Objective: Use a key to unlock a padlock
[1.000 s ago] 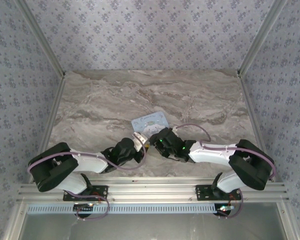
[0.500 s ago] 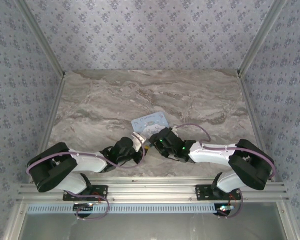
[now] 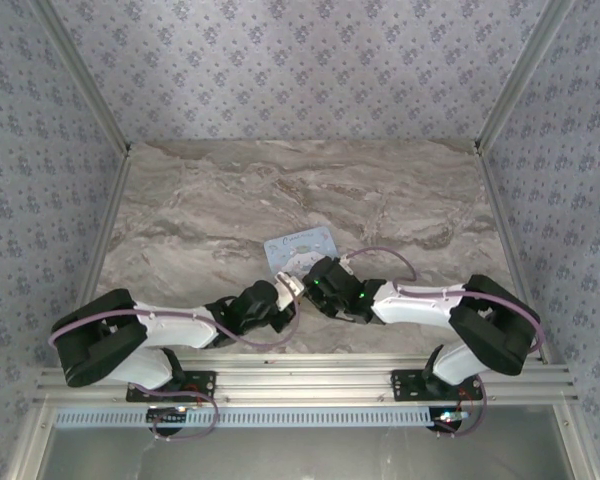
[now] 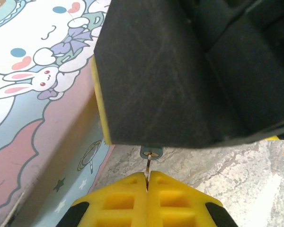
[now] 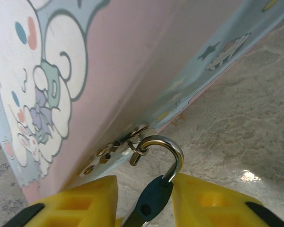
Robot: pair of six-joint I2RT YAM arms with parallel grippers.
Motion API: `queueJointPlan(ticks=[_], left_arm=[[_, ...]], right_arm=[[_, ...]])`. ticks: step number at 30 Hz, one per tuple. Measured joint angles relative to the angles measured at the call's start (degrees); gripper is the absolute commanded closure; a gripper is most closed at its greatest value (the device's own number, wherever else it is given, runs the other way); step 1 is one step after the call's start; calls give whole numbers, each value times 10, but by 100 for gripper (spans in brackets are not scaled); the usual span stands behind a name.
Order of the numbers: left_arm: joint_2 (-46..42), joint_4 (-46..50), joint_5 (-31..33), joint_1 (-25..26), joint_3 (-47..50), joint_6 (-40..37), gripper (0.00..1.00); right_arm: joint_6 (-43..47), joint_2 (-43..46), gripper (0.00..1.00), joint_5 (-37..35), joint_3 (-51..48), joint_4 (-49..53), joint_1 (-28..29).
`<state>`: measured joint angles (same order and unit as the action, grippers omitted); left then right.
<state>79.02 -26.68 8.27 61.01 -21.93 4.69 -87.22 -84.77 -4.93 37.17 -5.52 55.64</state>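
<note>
The padlock (image 5: 150, 198) is hooked by its silvery shackle (image 5: 174, 150) through the hasp (image 5: 135, 135) of the cartoon-printed tin (image 5: 109, 71). Its blue body sits between the jaws of the right gripper (image 5: 145, 204), which stand close on either side; whether they press it cannot be told. The left gripper (image 4: 147, 183) has its jaws pressed together on the thin key (image 4: 147, 166), whose blade reaches from them to the padlock's end. Since a second ago the left wrist has slid nearer the right gripper.
</note>
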Motion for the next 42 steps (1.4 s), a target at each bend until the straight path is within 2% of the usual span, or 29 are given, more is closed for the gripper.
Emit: queueJointPlan(ticks=[9,16,21,25,26,27,30,35,42], left_arm=[[-2,12,15,17,-1,-15,100],[-12,23,15,17,-1,-19,100],[-31,35,16,17,0,-17,68],[-60,28,17,16,4,-4,49],[-68,29,17,12,7,2,37],[-75,31,16,7,9,9,30],[-92,38,12,-14,18,29,25],[-132,56,12,-40,42,55,24],[-171,72,12,-48,54,80,24]], right_arm=[[-4,-3,100,4,3,1,0],[-4,-3,100,5,3,-7,0],[9,-3,100,9,-2,-25,-3],[27,-3,100,11,-21,-39,-16],[30,-3,100,11,-25,-41,-19],[34,-3,100,11,-30,-43,-23],[44,0,100,12,-40,-56,-32],[58,6,100,13,-55,-68,-40],[77,25,100,13,-59,-67,-40]])
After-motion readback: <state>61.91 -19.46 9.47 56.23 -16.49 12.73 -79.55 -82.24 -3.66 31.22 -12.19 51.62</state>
